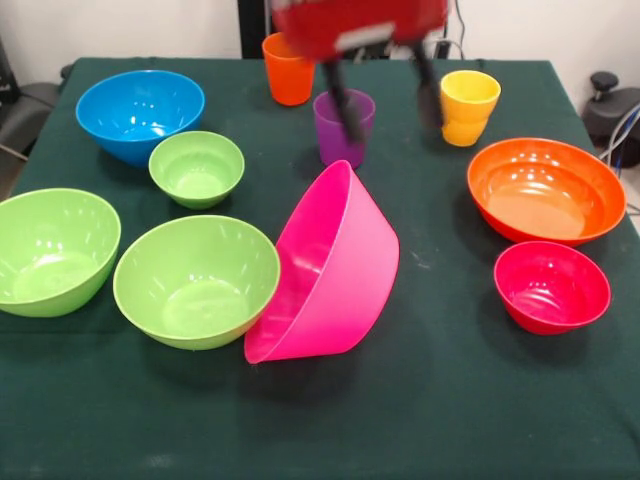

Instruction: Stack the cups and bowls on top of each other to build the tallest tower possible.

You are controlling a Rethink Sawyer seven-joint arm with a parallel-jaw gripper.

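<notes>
A dark green cloth (450, 420) covers the table before a white wall (140, 25).

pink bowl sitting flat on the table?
No, the pink bowl is tipped on its side, its rim leaning against a lime green bowl.

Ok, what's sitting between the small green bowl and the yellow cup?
In the front view, the purple cup stands between the small green bowl and the yellow cup.

cups (343, 126) behind the tilted bowl (330, 270), other bowls (196, 280) either side
</notes>
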